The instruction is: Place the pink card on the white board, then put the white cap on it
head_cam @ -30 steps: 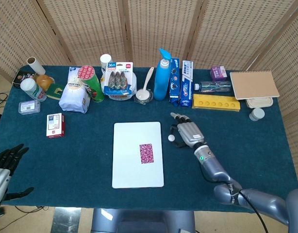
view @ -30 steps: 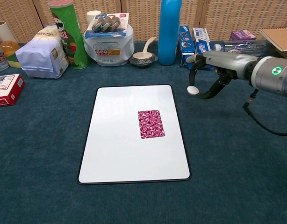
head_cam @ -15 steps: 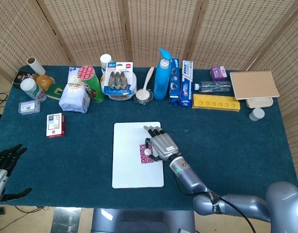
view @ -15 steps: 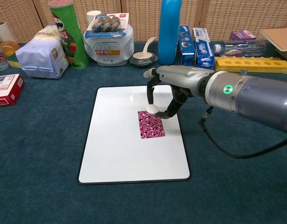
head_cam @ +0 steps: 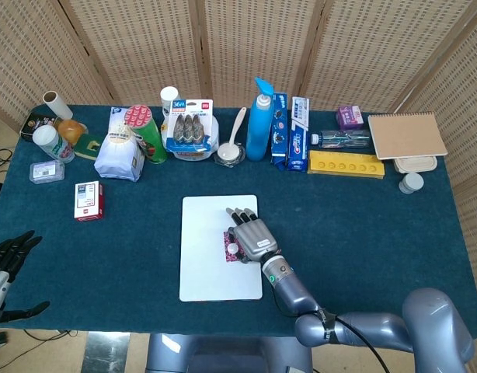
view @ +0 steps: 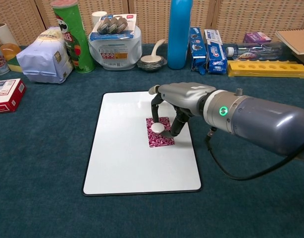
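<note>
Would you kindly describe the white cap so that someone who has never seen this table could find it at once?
Start at the white board lying flat in the middle of the blue table. On it lies a pink card, and the right hand hangs over that card. The white cap is the small round white piece held in that hand's fingers, plain white, unlike the patterned card.

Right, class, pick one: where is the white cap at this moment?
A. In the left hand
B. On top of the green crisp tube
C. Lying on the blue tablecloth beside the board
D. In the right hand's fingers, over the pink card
D: the right hand pinches the white cap just above or on the pink card, which lies on the white board; whether cap and card touch cannot be told.
</note>
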Motion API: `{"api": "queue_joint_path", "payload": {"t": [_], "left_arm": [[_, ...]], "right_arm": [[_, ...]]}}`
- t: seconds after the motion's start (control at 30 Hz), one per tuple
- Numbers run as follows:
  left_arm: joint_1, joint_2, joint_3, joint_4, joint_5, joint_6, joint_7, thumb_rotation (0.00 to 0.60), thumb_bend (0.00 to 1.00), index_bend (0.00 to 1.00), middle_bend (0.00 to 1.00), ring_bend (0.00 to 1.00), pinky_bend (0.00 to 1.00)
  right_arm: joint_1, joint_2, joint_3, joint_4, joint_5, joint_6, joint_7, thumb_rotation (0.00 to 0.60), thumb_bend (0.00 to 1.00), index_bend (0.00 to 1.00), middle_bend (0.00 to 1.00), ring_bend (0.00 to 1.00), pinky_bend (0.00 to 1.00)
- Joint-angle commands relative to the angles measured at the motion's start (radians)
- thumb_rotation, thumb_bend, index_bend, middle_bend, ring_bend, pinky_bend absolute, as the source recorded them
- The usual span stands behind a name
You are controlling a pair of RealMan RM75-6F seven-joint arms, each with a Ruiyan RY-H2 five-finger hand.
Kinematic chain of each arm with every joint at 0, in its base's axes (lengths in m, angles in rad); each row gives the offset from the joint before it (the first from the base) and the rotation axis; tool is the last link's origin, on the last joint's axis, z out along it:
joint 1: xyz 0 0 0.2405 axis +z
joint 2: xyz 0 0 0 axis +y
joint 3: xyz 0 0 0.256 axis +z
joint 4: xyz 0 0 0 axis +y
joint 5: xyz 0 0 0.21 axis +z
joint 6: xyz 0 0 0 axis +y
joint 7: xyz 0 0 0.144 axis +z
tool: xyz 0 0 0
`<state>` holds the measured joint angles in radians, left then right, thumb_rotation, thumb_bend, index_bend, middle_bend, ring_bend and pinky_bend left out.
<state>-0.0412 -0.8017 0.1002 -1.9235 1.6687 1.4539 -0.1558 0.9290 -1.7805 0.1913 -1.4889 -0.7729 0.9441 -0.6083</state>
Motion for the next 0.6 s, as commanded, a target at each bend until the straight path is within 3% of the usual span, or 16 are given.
{"api": "queue_joint_path", "payload": {"t": [0.03,0.4,0.6], "left_arm": [[-0.001,0.002,0.000,0.001,0.000,-0.001,-0.004,0.600,0.06,0.00,0.00,0.00,0.00],[-0.003,0.003,-0.001,0.004,-0.002,-0.001,-0.012,0.600,0.06,0.00,0.00,0.00,0.00],[0.001,0.004,0.000,0.005,0.001,0.008,-0.017,0.600,0.06,0.00,0.00,0.00,0.00]], "right_arm": [[0.005,-0.012,-0.005,0.019,0.007,0.000,-0.009,0.600,0.40,0.49,0.03,0.00,0.00],[0.004,-0.025,0.000,0.036,0.007,-0.003,0.012,0.600,0.40,0.43,0.03,0.00,0.00],[0.009,-0.022,0.001,0.030,0.018,-0.007,0.005,0.600,0.36,0.13,0.01,0.00,0.00]]}}
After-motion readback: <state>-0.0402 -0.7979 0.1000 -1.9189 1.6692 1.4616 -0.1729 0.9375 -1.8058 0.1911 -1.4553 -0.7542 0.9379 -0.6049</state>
